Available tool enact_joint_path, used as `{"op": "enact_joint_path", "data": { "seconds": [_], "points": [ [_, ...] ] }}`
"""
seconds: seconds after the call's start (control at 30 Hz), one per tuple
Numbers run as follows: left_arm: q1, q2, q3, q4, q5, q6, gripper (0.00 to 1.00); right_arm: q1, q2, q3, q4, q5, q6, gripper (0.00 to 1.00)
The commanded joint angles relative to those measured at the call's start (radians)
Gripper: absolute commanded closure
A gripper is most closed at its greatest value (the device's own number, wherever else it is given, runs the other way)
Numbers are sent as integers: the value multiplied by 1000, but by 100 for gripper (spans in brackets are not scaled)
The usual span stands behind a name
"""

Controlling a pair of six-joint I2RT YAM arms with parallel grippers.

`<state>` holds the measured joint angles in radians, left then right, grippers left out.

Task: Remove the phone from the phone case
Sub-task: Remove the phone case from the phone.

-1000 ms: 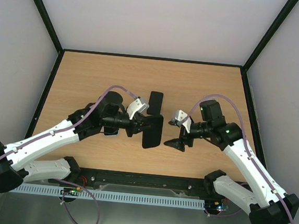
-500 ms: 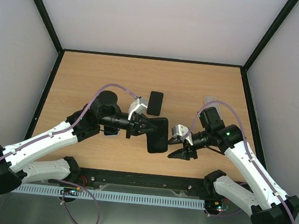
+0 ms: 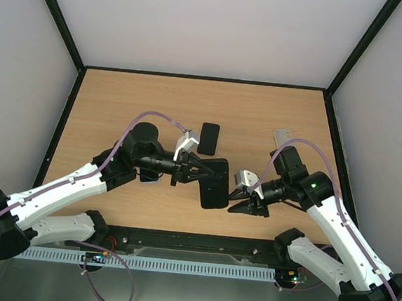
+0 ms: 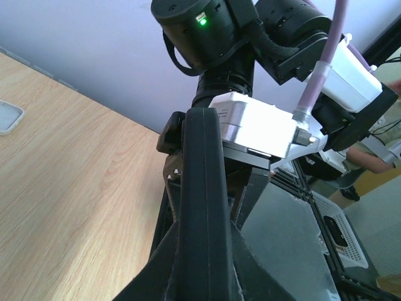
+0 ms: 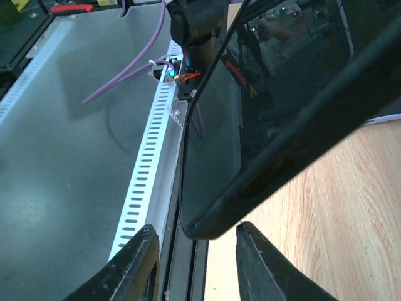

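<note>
Clamping the phone (image 3: 215,187) by its left edge in the left gripper (image 3: 200,173), long axis far-to-near, near end just left of the spread-fingered right gripper (image 3: 239,198).

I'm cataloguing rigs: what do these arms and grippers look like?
The left arm and right arm have white shells, black joints and a purple cable each. The left gripper and right gripper have black tapered fingers and white wrist blocks.

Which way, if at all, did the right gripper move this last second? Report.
Yes. The right gripper has moved toward the table's near edge, away from the small phone lying flat.
</note>
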<state>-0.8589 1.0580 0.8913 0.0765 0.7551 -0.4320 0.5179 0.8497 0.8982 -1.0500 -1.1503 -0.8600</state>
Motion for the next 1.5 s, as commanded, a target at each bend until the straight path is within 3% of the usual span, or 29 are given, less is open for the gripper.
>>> {"op": "enact_joint_path", "data": {
  "seconds": [0.0, 0.1, 0.3, 0.47, 0.6, 0.8, 0.93, 1.3, 1.47],
  "points": [
    [0, 23, 69, 31, 8, -10, 97, 16, 5, 47, -4, -41, 36, 69],
    [0, 44, 81, 35, 43, -20, 97, 20, 22, 61, -32, -52, -4, 76],
    [0, 53, 100, 2, 43, -13, 98, 21, 10, 60, -36, -4, -38, 78],
    [-1, 48, 98, 0, 55, -16, 98, 22, 12, 50, -56, 20, -77, 90],
    [-1, 54, 98, 6, 75, -30, 98, 22, 8, 45, -58, 29, -94, 93],
    [0, 66, 95, 23, 118, -59, 98, 22, -3, 37, -30, 85, -104, 93],
    [0, 67, 90, 27, 131, -70, 98, 22, -14, 38, -67, 102, -178, 88],
    [0, 96, 76, 77, 172, -115, 97, 22, -1, 42, -62, 175, -250, 89],
    [-1, 94, 71, 77, 174, -118, 97, 22, 35, 59, -113, 175, -319, 83]
  ]
}}
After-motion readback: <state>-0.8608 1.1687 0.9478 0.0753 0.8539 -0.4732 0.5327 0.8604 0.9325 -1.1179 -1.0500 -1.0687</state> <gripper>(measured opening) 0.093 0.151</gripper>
